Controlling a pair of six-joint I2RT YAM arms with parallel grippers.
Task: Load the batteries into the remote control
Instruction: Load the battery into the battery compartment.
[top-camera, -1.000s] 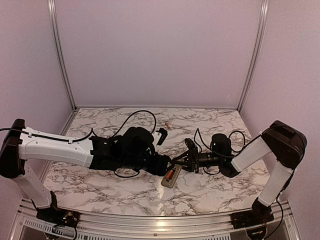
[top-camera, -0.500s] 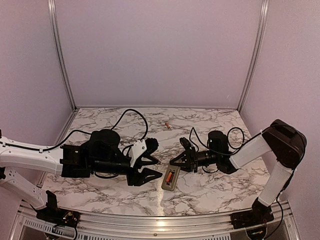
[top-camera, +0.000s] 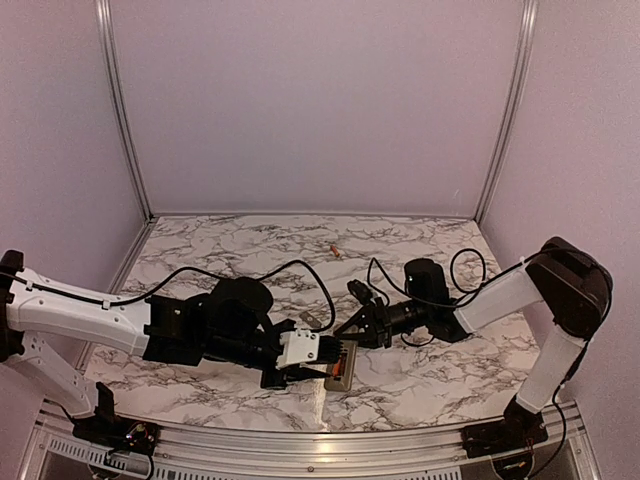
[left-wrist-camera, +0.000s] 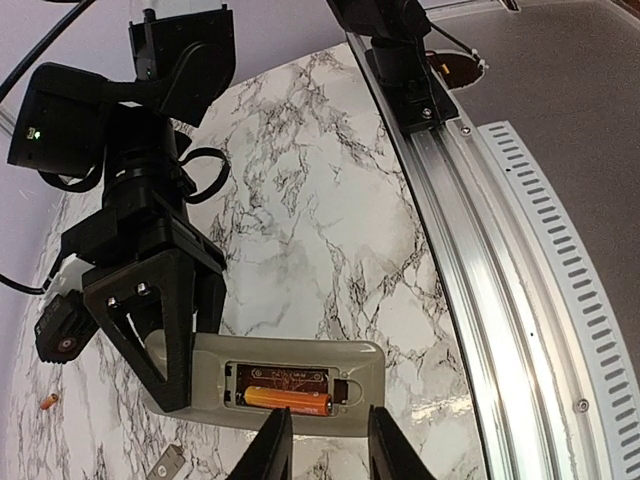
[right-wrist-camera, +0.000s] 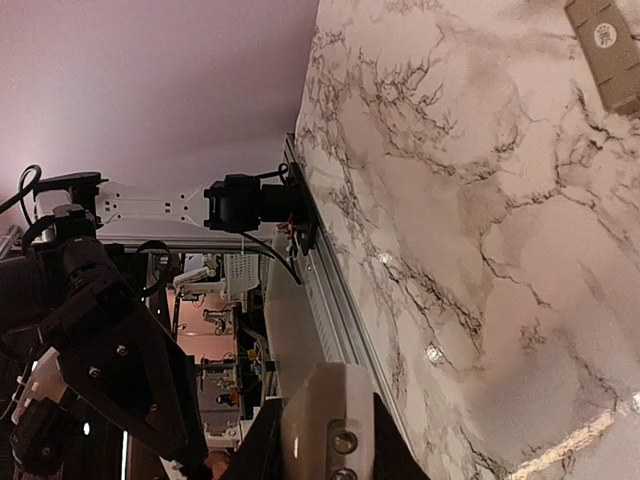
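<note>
- Desk (top-camera: 200, 250) with a white, grey-veined marble pattern lies beneath a slim rectangular remote control (top-camera: 341, 363) (left-wrist-camera: 300, 352). It is held up off the desk by the right tool with its grey back up, close to the near edge and roughly midway between left and right.
- Its battery recess is uncovered. One small orange-copper cylindrical battery (left-wrist-camera: 288, 400) sits in the slot closer to the left tool.
- A second battery (top-camera: 334, 249) (left-wrist-camera: 47, 402) of the same kind lies loose toward the far edge of the desk, well apart from the remote control.
- The black two-fingered right tool (top-camera: 348, 332) (left-wrist-camera: 190, 360) reaches in from the right and straddles the far end of the remote control. In its wrist view the pale casing (right-wrist-camera: 325, 410) fills the space between the fingers, so the tool is clenched on it.
- The black-fingered left tool (top-camera: 322, 362) (left-wrist-camera: 325, 450) comes in from the left and sits just beside the remote control's long edge. Its fingertips (left-wrist-camera: 272, 445) are parted with nothing between them, so it is released.
- A small grey rectangular cover plate (left-wrist-camera: 170, 462) lies on the desk near the remote control, apart from it and from both tools.
</note>
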